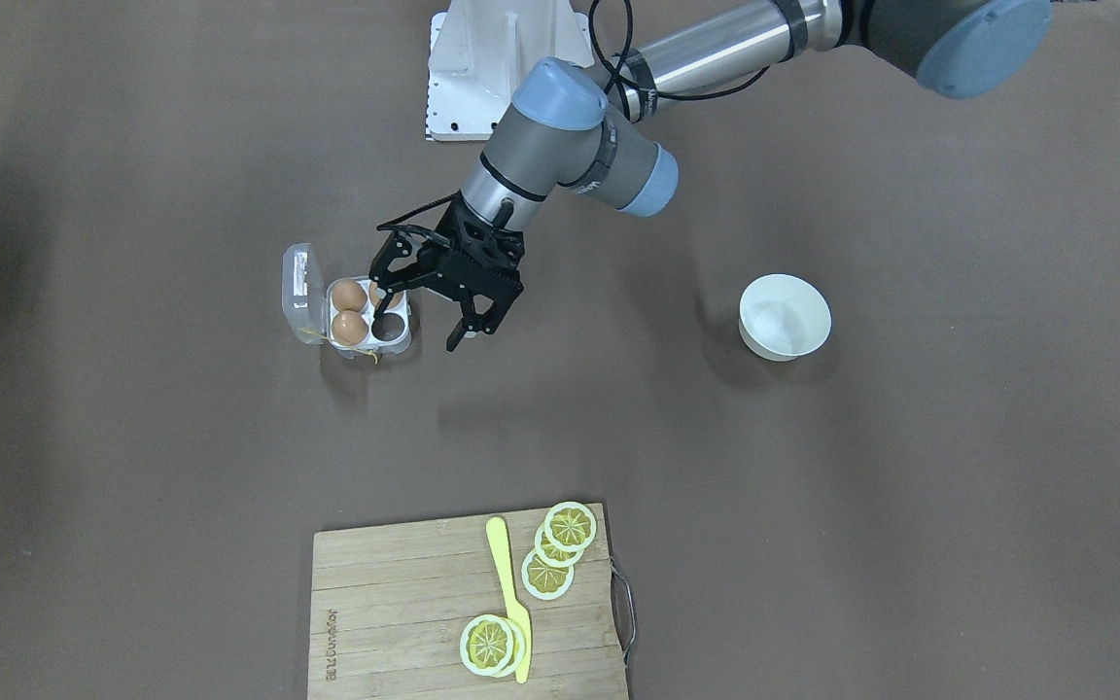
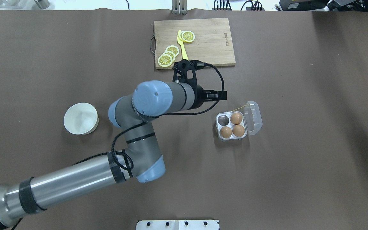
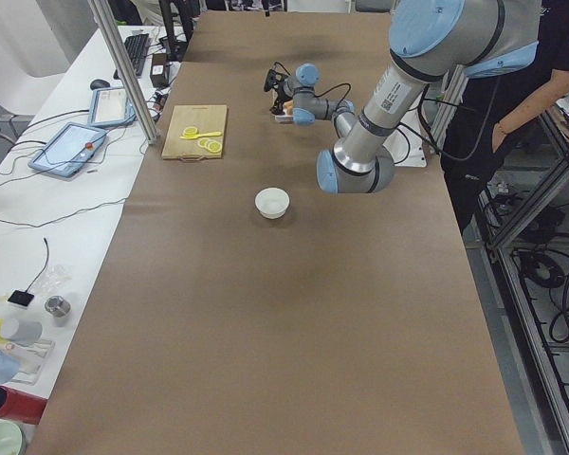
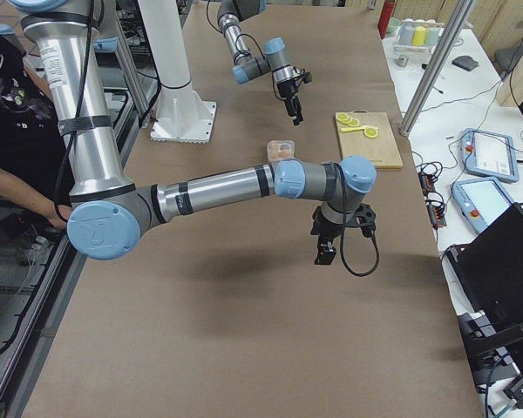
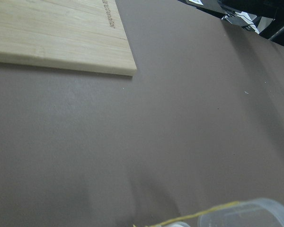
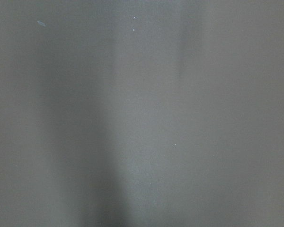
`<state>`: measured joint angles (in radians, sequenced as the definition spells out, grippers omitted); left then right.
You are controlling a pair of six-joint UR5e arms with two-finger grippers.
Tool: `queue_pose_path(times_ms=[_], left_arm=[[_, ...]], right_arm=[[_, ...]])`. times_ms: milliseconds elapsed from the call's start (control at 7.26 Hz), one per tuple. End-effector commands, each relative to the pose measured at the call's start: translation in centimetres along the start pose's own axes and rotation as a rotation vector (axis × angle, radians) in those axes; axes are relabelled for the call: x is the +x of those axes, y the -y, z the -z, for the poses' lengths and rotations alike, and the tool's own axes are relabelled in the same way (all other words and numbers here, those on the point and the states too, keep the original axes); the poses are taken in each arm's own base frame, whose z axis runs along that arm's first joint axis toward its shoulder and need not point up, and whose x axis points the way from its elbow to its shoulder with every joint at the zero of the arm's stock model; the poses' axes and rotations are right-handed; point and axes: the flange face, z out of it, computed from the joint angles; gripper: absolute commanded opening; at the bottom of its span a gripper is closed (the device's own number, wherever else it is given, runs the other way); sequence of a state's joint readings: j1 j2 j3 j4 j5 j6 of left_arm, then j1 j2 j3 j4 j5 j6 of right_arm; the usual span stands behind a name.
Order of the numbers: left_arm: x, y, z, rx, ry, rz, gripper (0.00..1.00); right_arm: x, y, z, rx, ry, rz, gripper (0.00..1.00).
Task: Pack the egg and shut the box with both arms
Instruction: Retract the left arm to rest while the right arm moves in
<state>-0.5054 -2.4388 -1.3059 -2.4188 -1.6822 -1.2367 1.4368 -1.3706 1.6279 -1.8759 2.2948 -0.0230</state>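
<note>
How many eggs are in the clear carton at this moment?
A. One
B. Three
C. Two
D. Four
B: the overhead view shows the box with three eggs in its cells, while the fourth cell is empty.

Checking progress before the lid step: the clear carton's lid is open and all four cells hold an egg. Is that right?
Not quite. The box has its lid open, but only three cells hold eggs; the fourth cell is empty, as the overhead exterior view shows.
</note>
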Motion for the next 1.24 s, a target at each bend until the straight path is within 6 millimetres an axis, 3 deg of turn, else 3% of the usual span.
queue_pose_path(times_ms=[0, 275, 551, 688, 826, 964, 1101], left_arm=[[-8.0, 7.7, 6.7, -0.115, -0.006, 0.028, 0.93], [-16.3, 14.0, 14.0, -0.183, 0.048, -0.023, 0.93], [-25.8, 20.2, 24.9, -0.251, 0.131, -0.093, 0.92], [-30.6, 21.5, 29.2, -0.263, 0.154, -0.119, 0.92], [-36.8, 20.6, 32.4, -0.282, 0.191, -0.109, 0.90], [-41.9, 19.7, 34.8, -0.296, 0.236, -0.116, 0.89], [-45.4, 18.8, 36.3, -0.326, 0.277, -0.106, 0.89]], right_arm=[[-2.9, 1.3, 0.5, 0.012, 0.002, 0.053, 1.00], [-6.5, 1.1, 2.3, 0.053, 0.004, 0.125, 1.00], [-9.1, 0.3, 4.1, 0.095, 0.006, 0.181, 1.00], [-12.0, 0.2, 4.7, 0.112, -0.009, 0.244, 1.00], [-15.5, -0.3, 3.9, 0.103, 0.005, 0.299, 1.00], [-18.2, -0.8, 3.0, 0.085, 0.049, 0.345, 1.00], [-20.2, -1.5, 2.9, 0.085, 0.060, 0.399, 1.00]])
